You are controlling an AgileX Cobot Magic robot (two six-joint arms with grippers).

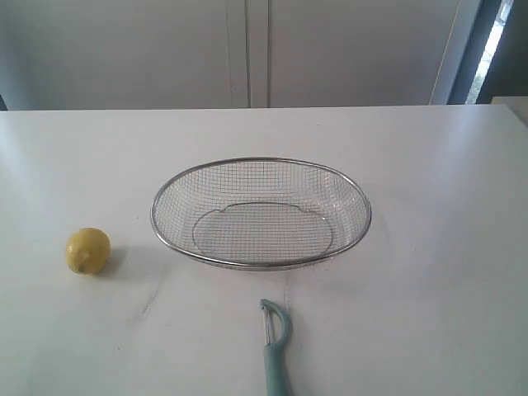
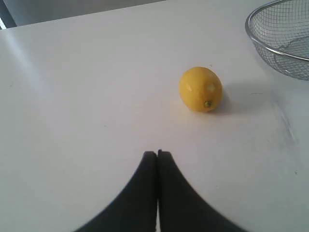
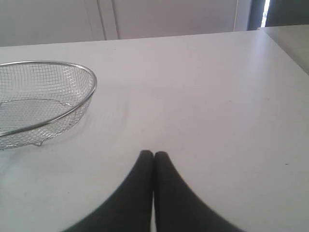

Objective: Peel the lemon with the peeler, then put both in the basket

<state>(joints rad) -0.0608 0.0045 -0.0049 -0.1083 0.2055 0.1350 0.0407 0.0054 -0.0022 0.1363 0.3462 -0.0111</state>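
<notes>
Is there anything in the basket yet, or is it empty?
Empty. Only bare mesh shows inside the basket; the lemon and the peeler both lie outside it on the table.

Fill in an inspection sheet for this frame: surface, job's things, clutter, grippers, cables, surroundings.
Surface: white table.
Job's things: lemon unpeeled, on the table left of the basket; basket empty; peeler lying in front of the basket, apart from it.
Clutter: nothing seen.
Grippers: left gripper shut, empty; right gripper shut, empty.
Cables: nothing seen.
Surroundings: pale panelled wall behind the table.
</notes>
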